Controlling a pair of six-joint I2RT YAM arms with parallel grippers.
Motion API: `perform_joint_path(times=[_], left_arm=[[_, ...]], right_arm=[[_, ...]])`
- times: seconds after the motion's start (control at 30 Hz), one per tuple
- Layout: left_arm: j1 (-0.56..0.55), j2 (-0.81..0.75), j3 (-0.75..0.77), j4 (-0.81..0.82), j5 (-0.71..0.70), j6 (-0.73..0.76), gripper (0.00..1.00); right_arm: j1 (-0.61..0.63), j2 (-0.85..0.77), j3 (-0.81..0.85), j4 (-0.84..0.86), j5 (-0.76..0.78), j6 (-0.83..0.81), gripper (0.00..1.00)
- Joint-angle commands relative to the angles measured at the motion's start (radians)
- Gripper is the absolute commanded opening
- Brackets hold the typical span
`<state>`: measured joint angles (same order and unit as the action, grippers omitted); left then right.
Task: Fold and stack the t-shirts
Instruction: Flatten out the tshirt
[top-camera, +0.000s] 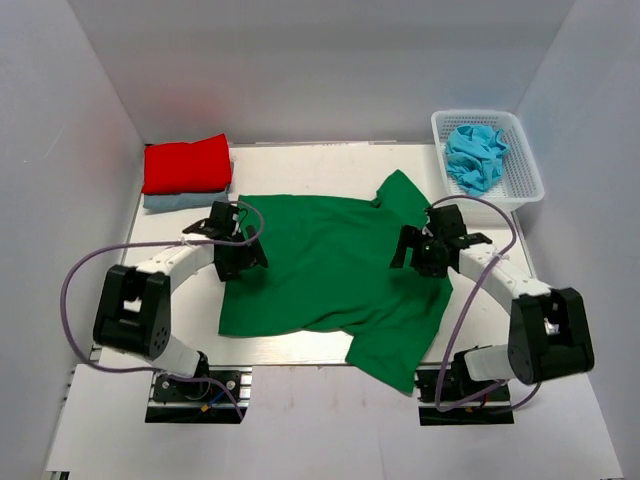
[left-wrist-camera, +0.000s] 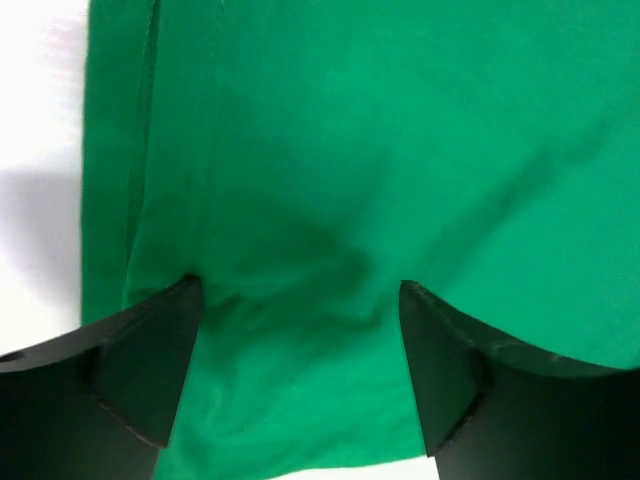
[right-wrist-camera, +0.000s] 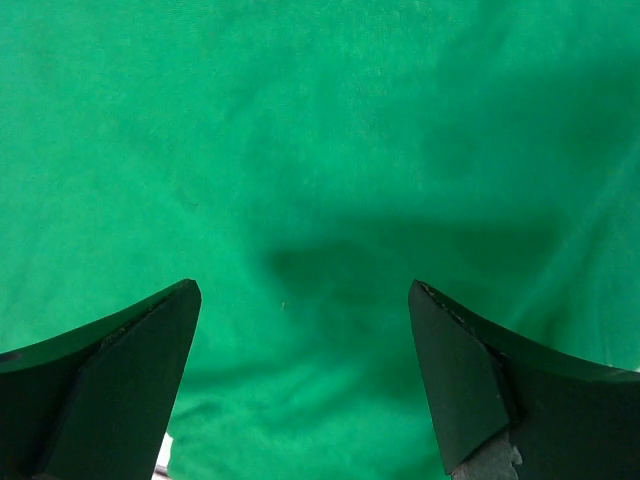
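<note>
A dark green t-shirt (top-camera: 330, 270) lies spread on the white table, one corner hanging over the near edge. My left gripper (top-camera: 238, 243) is open over the shirt's left edge; the left wrist view shows green cloth (left-wrist-camera: 330, 200) between its spread fingers (left-wrist-camera: 150, 360). My right gripper (top-camera: 424, 245) is open over the shirt's right side; green cloth (right-wrist-camera: 320, 180) fills the right wrist view between its fingers (right-wrist-camera: 470, 380). A folded red t-shirt (top-camera: 186, 164) lies on a folded pale blue one (top-camera: 180, 201) at the back left. Turquoise shirts (top-camera: 474, 156) sit crumpled in the basket.
A white mesh basket (top-camera: 524, 160) stands at the back right. White walls enclose the table on three sides. The table's near edge (top-camera: 300, 350) runs under the green shirt's near corner. Bare table shows at the left of the left wrist view (left-wrist-camera: 40, 200).
</note>
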<state>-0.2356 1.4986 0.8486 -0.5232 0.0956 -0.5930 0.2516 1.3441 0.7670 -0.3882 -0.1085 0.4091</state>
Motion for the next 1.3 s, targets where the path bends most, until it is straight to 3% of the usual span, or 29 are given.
perform_joint_path(times=[0.0, 0.2, 0.27, 0.33, 0.47, 0.5, 0.6, 0.7, 0.83, 1.03, 1.27], left_arm=[[-0.008, 0.086, 0.058, 0.025, -0.006, -0.007, 0.86], [0.002, 0.294, 0.255, -0.024, -0.115, -0.007, 0.82], [0.015, 0.345, 0.300, -0.024, -0.116, -0.007, 0.82], [0.024, 0.446, 0.394, -0.034, -0.129, -0.007, 0.84], [0.024, 0.627, 0.677, -0.209, -0.189, -0.007, 0.86], [0.024, 0.643, 0.776, -0.233, -0.189, -0.007, 0.86], [0.024, 0.628, 0.859, -0.284, -0.217, -0.007, 0.91], [0.024, 0.501, 0.788, -0.296, -0.281, -0.019, 1.00], [0.024, 0.292, 0.582, -0.316, -0.347, -0.057, 1.00], [0.024, 0.186, 0.364, -0.302, -0.341, -0.080, 1.00], [0.004, 0.176, 0.250, -0.207, -0.300, -0.093, 0.85]], right_arm=[[0.006, 0.099, 0.034, 0.077, -0.014, 0.023, 0.90], [-0.003, 0.338, 0.234, 0.101, 0.055, -0.012, 0.89], [-0.003, 0.442, 0.296, 0.083, 0.143, -0.039, 0.89], [-0.006, 0.534, 0.449, 0.043, 0.202, -0.078, 0.89], [-0.011, 0.734, 0.713, -0.038, 0.242, -0.159, 0.89], [-0.014, 0.763, 0.838, -0.049, 0.233, -0.174, 0.88], [-0.002, 0.756, 0.926, -0.086, 0.214, -0.230, 0.88], [0.002, 0.655, 0.884, -0.063, 0.191, -0.251, 0.88], [0.014, 0.480, 0.668, -0.034, 0.197, -0.217, 0.90], [0.023, 0.308, 0.450, -0.021, 0.144, -0.153, 0.90], [0.023, 0.257, 0.379, -0.043, 0.153, -0.127, 0.90]])
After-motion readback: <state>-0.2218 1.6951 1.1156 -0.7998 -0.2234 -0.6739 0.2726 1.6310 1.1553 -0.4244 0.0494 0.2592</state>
